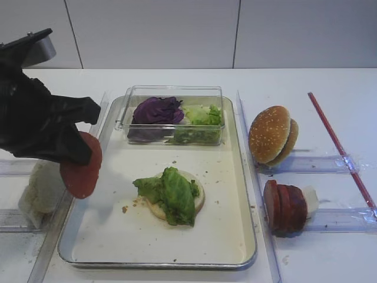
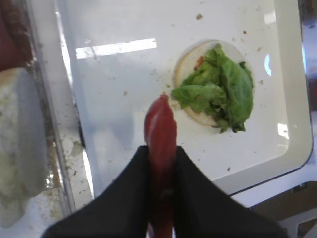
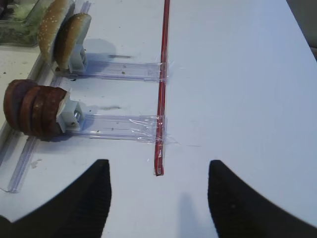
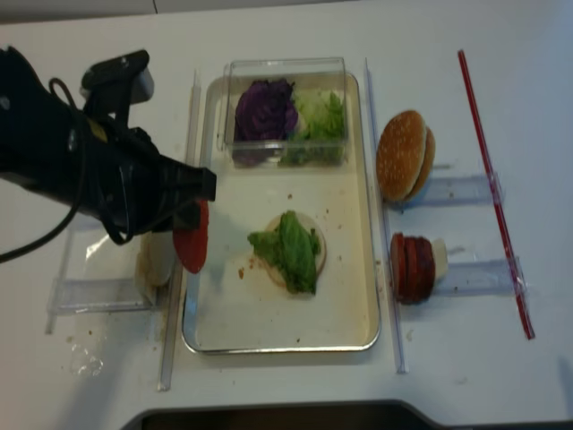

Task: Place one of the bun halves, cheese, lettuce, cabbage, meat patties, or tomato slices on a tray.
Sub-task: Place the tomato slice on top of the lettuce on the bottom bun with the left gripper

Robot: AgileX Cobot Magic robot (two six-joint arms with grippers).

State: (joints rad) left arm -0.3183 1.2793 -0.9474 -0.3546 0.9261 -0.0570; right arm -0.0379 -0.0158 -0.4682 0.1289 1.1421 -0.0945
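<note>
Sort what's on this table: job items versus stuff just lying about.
Job: tomato slice in left gripper; tray; lettuce on pale bun half; cabbage; meat patties; sesame buns.
Lying about: red straw; clear box.

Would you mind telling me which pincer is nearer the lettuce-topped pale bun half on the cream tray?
Left. The left pincer, shut on a red tomato slice, hangs at the tray's left edge beside the bun half; the right pincer hovers over bare table, far right.

Clear plastic box (image 1: 174, 114) at back; red rod (image 1: 340, 147) right, prob. taped.
</note>
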